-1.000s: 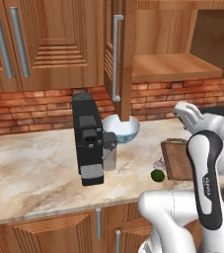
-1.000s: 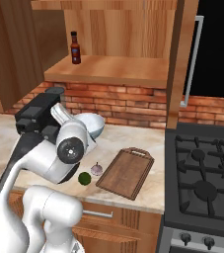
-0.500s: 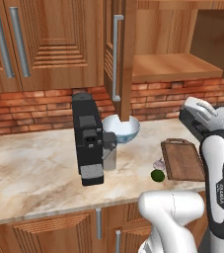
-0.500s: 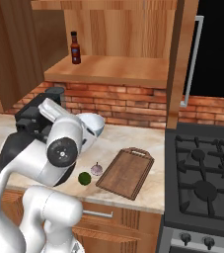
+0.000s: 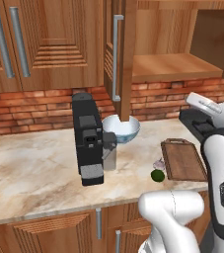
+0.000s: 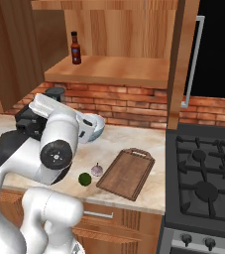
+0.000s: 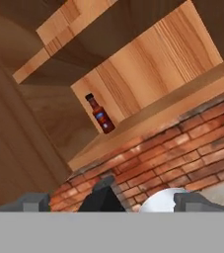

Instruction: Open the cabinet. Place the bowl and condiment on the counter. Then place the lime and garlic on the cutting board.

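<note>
The cabinet (image 5: 170,66) stands open, with its door (image 5: 128,59) swung out edge-on. On its shelf stands the condiment (image 6: 75,48), a dark bottle also ahead of the hand (image 7: 101,116). The pale bowl (image 5: 121,129) sits on the counter (image 5: 34,168) below the cabinet, beside the coffee machine. Near the counter's front edge lie the lime (image 6: 85,179) and the garlic (image 6: 97,170), side by side just left of the cutting board (image 6: 126,173). My gripper (image 7: 113,202) is open and holds nothing, raised over the counter and pointing up at the shelf.
A black coffee machine (image 5: 89,138) stands left of the bowl. The cabinet's other open door (image 6: 183,59) juts out beside a gas stove (image 6: 203,183). Closed wall cabinets (image 5: 34,44) hang at the left, above a brick backsplash.
The arm has swung right in the left base view, uncovering the cutting board. The hand has tilted towards the shelf. Bowl, lime, garlic and bottle have not moved.
</note>
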